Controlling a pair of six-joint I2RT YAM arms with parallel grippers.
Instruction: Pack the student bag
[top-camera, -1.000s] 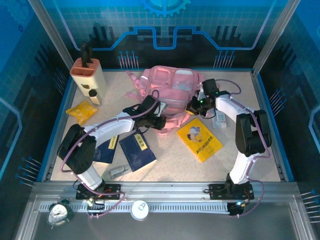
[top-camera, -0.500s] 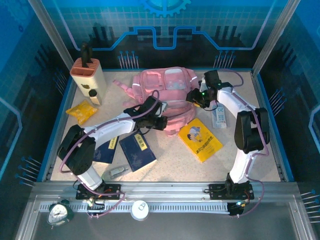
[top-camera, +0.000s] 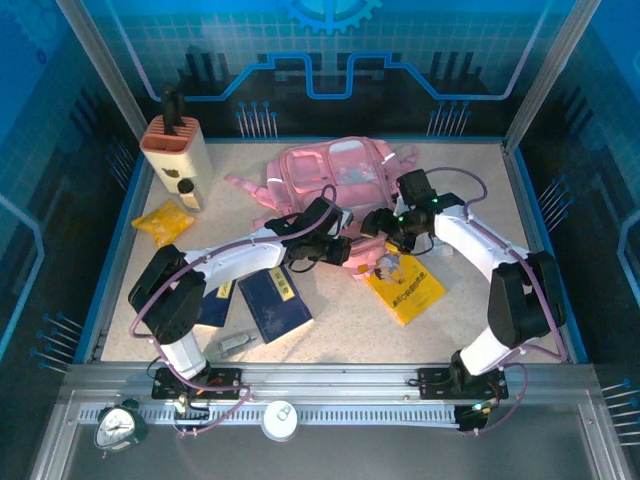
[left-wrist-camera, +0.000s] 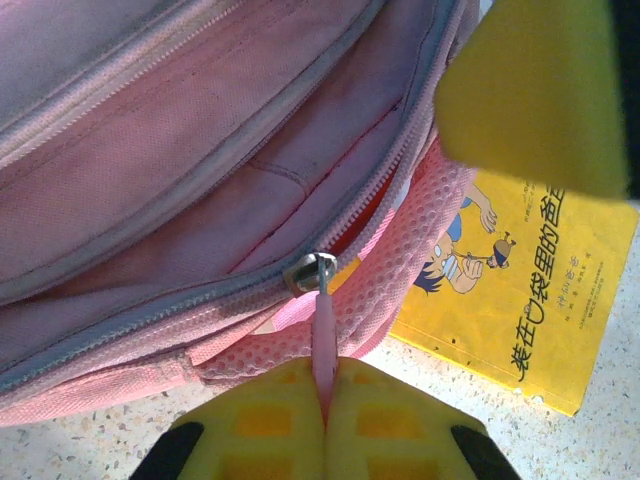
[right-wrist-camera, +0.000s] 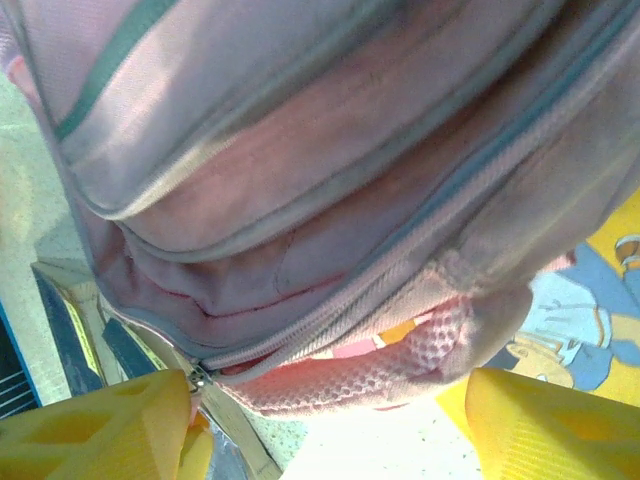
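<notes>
The student bag (top-camera: 330, 172) is a pink backpack lying at the back middle of the table. My left gripper (top-camera: 349, 250) is at its near edge, shut on the pink zip pull (left-wrist-camera: 324, 345) that hangs from the metal slider (left-wrist-camera: 309, 271). The zip beside the slider gapes a little. My right gripper (top-camera: 379, 228) is just right of the left one and stands open. Between its yellow fingers (right-wrist-camera: 550, 425) lies the bag's mesh strap (right-wrist-camera: 372, 372), not pinched. A yellow picture book (top-camera: 407, 282) lies partly under the bag's near right corner (left-wrist-camera: 525, 290).
Two dark blue booklets (top-camera: 274, 302) lie at the near left, under my left arm. A yellow packet (top-camera: 160, 222) and a beige holder (top-camera: 175, 150) stand at the far left. A small silver object (top-camera: 234, 344) sits near the front edge.
My right gripper has opened and moved a little towards the bag's near edge. My left gripper has moved right with the zip pull. The bag has shifted and turned.
</notes>
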